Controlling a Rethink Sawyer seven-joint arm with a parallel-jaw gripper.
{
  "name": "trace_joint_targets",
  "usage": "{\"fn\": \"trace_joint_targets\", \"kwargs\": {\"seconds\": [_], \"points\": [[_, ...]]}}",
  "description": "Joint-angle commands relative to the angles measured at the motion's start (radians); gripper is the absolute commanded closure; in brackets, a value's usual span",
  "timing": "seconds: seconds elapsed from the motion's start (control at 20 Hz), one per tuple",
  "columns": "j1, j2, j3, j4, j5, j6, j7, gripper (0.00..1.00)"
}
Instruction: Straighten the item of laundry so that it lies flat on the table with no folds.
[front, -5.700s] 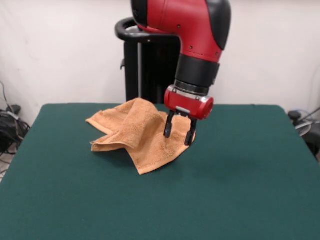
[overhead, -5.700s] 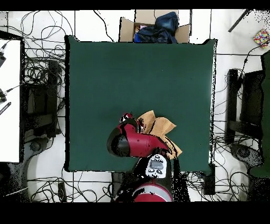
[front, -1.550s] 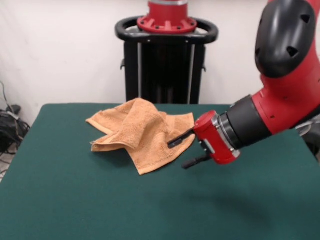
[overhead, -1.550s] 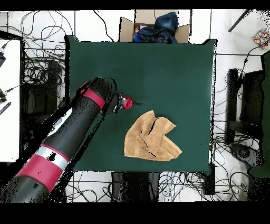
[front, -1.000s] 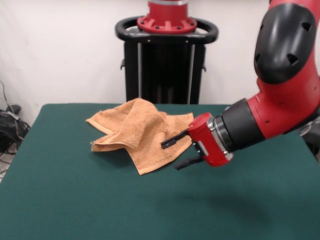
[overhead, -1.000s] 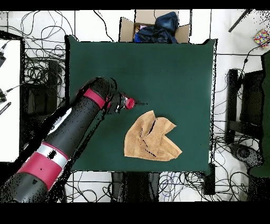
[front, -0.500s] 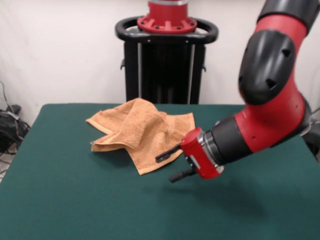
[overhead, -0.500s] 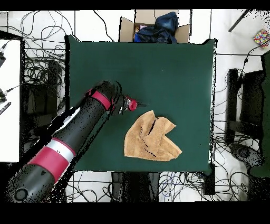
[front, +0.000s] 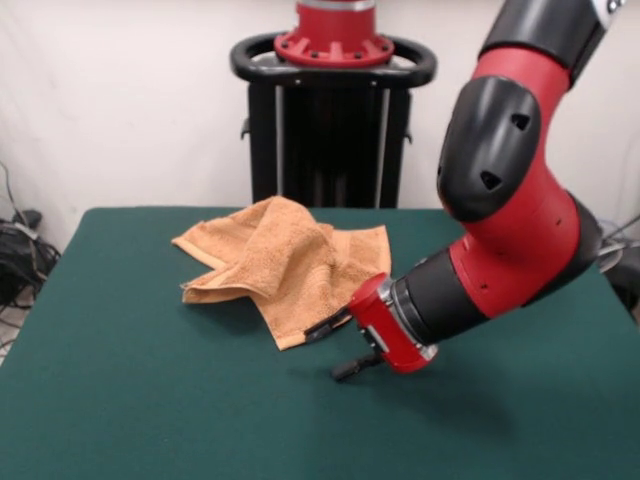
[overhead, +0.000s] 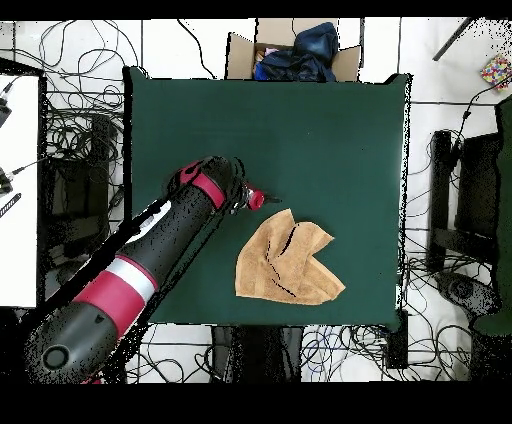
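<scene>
The orange-tan towel (front: 280, 260) lies crumpled with folds on the dark green table (front: 150, 400), toward the robot's side; in the overhead view the towel (overhead: 285, 260) sits near the table's (overhead: 320, 130) bottom edge. My gripper (front: 330, 348) slants downward, low over the table, pointing at the towel's near corner. Its upper finger reaches the towel's edge; whether it touches I cannot tell. It is open and holds nothing. In the overhead view the gripper (overhead: 268, 199) is just above the towel's upper left edge.
The black robot pedestal (front: 335, 110) stands behind the table. A cardboard box with dark clothes (overhead: 292, 52) sits past the table's near edge. Cables (overhead: 80, 130) cover the floor around the table. My arm (overhead: 150, 260) crosses the table's right part in the front view.
My gripper left its spot upright over the towel and swung round to the side. In the last second it sank and moved toward the towel's near corner. The towel has not moved.
</scene>
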Motion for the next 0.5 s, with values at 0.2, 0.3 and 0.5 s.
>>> {"fn": "trace_joint_targets", "kwargs": {"seconds": [0.2,0.3,0.5], "points": [[-0.033,0.124,0.142,-0.019,0.082,-0.058,0.295,0.00],[-0.035,0.127,0.138,-0.023,0.083,-0.036,0.297,0.00],[-0.038,0.123,0.142,-0.023,0.092,0.031,0.296,0.00]]}}
